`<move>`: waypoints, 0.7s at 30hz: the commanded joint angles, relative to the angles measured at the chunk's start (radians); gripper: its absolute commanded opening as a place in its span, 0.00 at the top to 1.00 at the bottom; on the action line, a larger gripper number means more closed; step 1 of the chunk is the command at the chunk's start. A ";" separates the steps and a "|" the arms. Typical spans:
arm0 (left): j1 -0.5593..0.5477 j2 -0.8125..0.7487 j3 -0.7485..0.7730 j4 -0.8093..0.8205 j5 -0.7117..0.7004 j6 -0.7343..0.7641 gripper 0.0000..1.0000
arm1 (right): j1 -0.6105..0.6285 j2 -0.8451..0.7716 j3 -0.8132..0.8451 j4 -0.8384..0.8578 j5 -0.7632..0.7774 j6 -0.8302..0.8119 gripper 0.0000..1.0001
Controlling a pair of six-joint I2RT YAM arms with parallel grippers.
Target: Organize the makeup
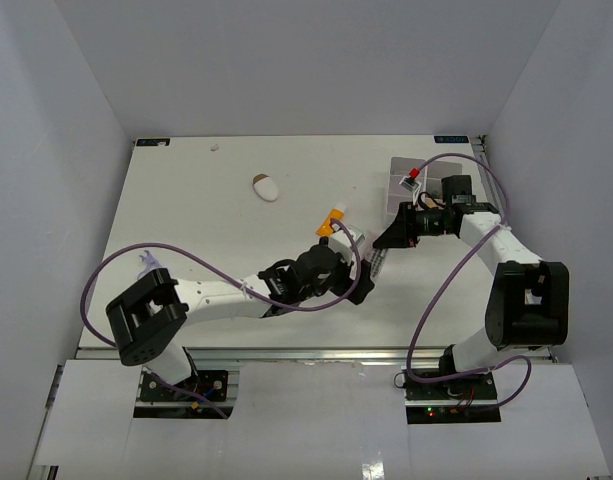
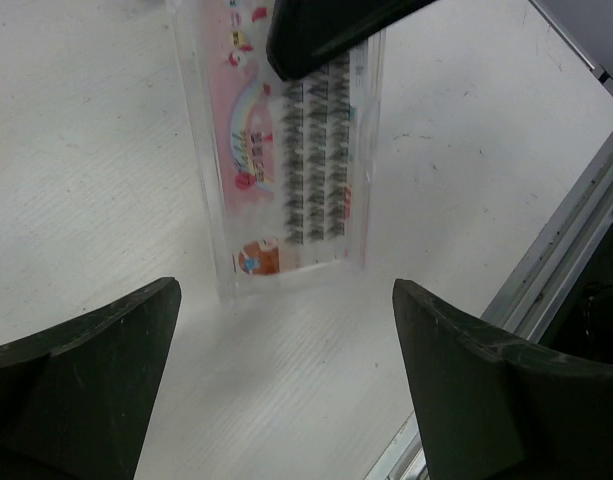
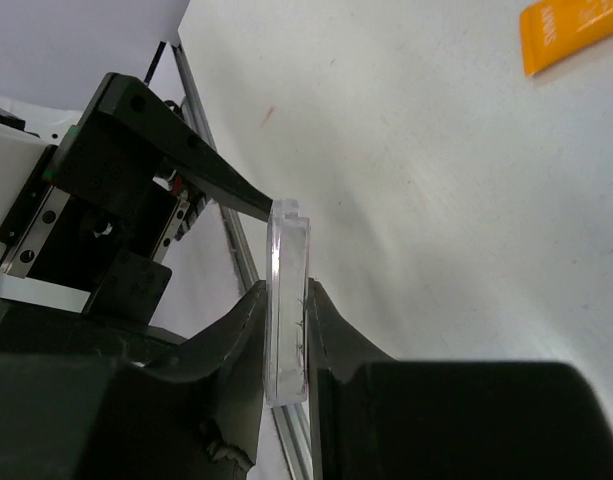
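A flat clear-pink palette (image 2: 286,150) with rows of dark lashes inside stands on edge well above the table. My right gripper (image 3: 289,315) is shut on its flat sides, and one of its dark fingers (image 2: 326,30) crosses the palette's top in the left wrist view. My left gripper (image 2: 286,345) is open just short of the palette's near end, with only bare table between its jaws. From above, the palette (image 1: 377,264) hangs between the right gripper (image 1: 384,246) and the left gripper (image 1: 362,283). An orange white-capped tube (image 1: 332,222) lies close behind. A white-and-brown oval piece (image 1: 266,187) lies farther back left.
A pale divided box (image 1: 400,168) sits at the back right, partly behind the right arm. The table's metal front rail (image 2: 566,250) runs close to the left gripper. White walls enclose the table on three sides.
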 commanded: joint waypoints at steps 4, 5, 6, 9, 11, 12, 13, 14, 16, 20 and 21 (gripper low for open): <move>0.000 -0.225 0.022 -0.146 -0.048 0.036 0.02 | -0.008 -0.015 0.170 -0.083 0.084 -0.175 0.88; 0.000 -0.246 0.017 -0.162 -0.061 0.039 0.02 | -0.010 -0.014 0.191 -0.082 0.102 -0.186 0.88; 0.001 -0.274 0.014 -0.189 -0.076 0.043 0.02 | -0.012 -0.015 0.206 -0.080 0.117 -0.200 0.88; 0.006 -0.368 0.008 -0.331 -0.123 0.060 0.02 | -0.016 -0.021 0.256 -0.071 0.193 -0.256 0.88; 0.010 -0.440 0.002 -0.400 -0.167 0.076 0.02 | -0.016 -0.029 0.274 -0.032 0.261 -0.288 0.88; 0.011 -0.480 -0.006 -0.445 -0.195 0.084 0.02 | -0.016 -0.039 0.275 -0.004 0.288 -0.298 0.88; 0.013 -0.517 -0.014 -0.490 -0.220 0.091 0.02 | -0.016 -0.049 0.274 0.031 0.318 -0.309 0.88; 0.014 -0.543 -0.021 -0.532 -0.239 0.094 0.02 | -0.017 -0.057 0.264 0.091 0.360 -0.325 0.88; 0.014 -0.600 -0.046 -0.576 -0.279 0.098 0.02 | -0.016 -0.076 0.243 0.167 0.396 -0.341 0.88; 0.020 -0.740 -0.126 -0.628 -0.354 0.087 0.02 | -0.017 -0.128 0.175 0.388 0.454 -0.357 0.88; 0.020 -0.767 -0.142 -0.629 -0.361 0.081 0.02 | -0.017 -0.135 0.165 0.445 0.458 -0.349 0.88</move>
